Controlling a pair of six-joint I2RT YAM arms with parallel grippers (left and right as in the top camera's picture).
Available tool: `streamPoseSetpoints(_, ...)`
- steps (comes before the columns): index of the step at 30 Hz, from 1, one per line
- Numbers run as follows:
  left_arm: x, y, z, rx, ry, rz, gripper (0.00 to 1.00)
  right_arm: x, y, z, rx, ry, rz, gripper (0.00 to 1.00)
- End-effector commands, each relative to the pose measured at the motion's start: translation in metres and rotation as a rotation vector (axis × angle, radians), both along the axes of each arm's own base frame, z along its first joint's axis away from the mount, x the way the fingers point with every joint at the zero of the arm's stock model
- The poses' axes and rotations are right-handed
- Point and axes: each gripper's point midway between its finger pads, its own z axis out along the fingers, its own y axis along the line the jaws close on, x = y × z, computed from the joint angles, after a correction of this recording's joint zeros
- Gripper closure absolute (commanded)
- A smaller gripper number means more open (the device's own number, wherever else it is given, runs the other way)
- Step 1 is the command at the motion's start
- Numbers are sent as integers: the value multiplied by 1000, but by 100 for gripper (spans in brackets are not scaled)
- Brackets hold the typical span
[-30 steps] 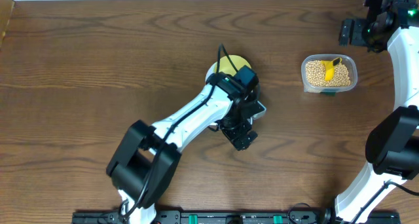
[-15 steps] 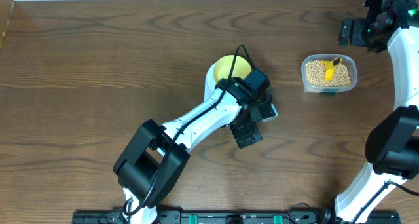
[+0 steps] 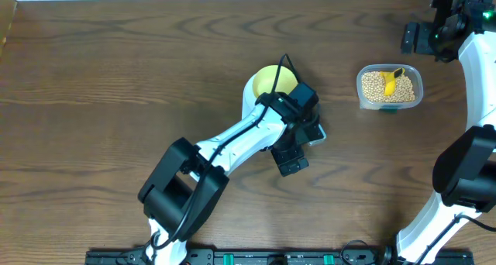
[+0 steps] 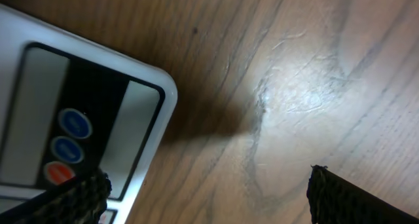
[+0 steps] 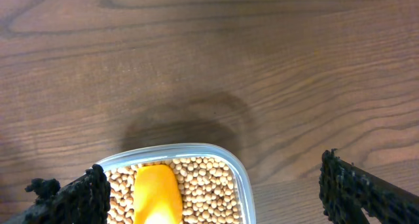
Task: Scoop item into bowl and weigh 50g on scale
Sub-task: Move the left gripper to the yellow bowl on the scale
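Wood table bears round tan beans filling a clear container.

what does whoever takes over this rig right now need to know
Left end effector: open, empty, above the brown wooden table beside the button corner of the white rectangular digital scale.
Right end effector: open, empty, above the edge of the clear plastic container.
Small pale yellow round bowl sits on the scale; no beans visible in it. Small tan beans and bright yellow plastic scoop are in the container.
Done: bowl on scale. Left: grasp scoop, scoop beans into bowl, weigh.
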Motion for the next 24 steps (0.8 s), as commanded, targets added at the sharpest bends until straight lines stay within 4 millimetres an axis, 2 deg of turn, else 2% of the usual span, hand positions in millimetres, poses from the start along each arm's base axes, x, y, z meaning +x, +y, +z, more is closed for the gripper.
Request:
streamPoseSetpoints(1, 5, 3, -8, 20, 14, 15, 2, 1, 1, -2, -1, 5, -1, 1)
streamPoseSetpoints(19, 12, 15, -16, 39, 35, 49, 2, 1, 1, -2, -1, 5, -1, 1)
streamPoseSetpoints(24, 17, 20, -7, 46, 43, 68, 3, 1, 1, -2, -1, 5, -1, 1)
